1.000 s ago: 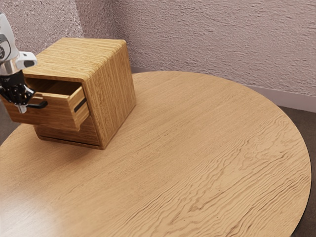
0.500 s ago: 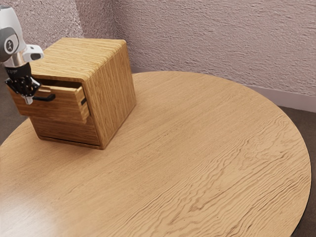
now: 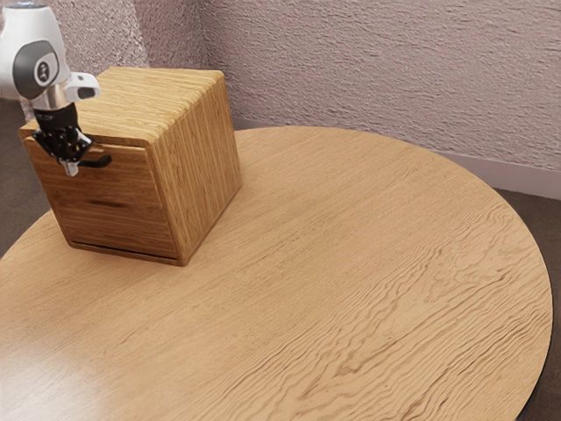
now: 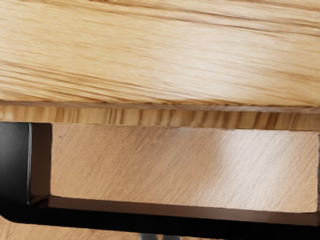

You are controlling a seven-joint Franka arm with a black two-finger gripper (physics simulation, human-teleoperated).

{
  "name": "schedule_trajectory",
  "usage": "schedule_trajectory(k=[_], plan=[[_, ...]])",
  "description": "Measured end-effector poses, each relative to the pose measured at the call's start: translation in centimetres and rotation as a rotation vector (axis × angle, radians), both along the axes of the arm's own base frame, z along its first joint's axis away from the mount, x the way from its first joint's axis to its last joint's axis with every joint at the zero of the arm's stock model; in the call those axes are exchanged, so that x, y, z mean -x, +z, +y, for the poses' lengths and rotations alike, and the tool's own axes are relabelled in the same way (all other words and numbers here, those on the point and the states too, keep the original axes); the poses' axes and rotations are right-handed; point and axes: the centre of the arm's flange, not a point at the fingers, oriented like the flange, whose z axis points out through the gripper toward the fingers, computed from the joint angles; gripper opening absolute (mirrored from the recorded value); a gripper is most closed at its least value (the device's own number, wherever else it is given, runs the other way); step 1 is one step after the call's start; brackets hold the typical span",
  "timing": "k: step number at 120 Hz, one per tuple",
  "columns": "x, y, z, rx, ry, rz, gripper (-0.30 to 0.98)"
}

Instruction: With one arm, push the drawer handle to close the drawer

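While the gripper (image 3: pixel 71 169) stands at the black handle (image 3: pixel 102 162), the drawer (image 3: pixel 110 195) sits in or nearly so.
Gripper tips down, fingers together, holding nothing; contact with the handle beside them unclear. Drawer front just past the tips, exact flushness hard to tell. Cabinet (image 3: pixel 200 149) body behind that front, seen from the gripper; round wooden table (image 3: pixel 351 263) spreading below and well beyond.

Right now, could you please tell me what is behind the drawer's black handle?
Behind the handle is the wooden drawer front; through the handle's gap, the wrist view shows the tabletop below. My gripper covers a patch of the front, which I cannot see.
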Motion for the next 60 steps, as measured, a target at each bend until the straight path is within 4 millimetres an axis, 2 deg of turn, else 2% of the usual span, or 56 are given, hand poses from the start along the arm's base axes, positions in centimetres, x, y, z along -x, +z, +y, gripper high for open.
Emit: schedule_trajectory(k=[21,44,52,56,60], plan=[[-0.8,0.0,0.1,0.000,-0.003,0.005,-0.10],[-0.7,-0.1,0.1,0.006,-0.001,0.018,-0.10],[1.1,-0.1,-0.4,0.022,0.006,0.043,-0.10],[2.8,0.2,-0.8,0.029,0.011,0.052,-0.10],[5.4,1.0,-1.4,0.035,0.022,0.053,-0.08]])
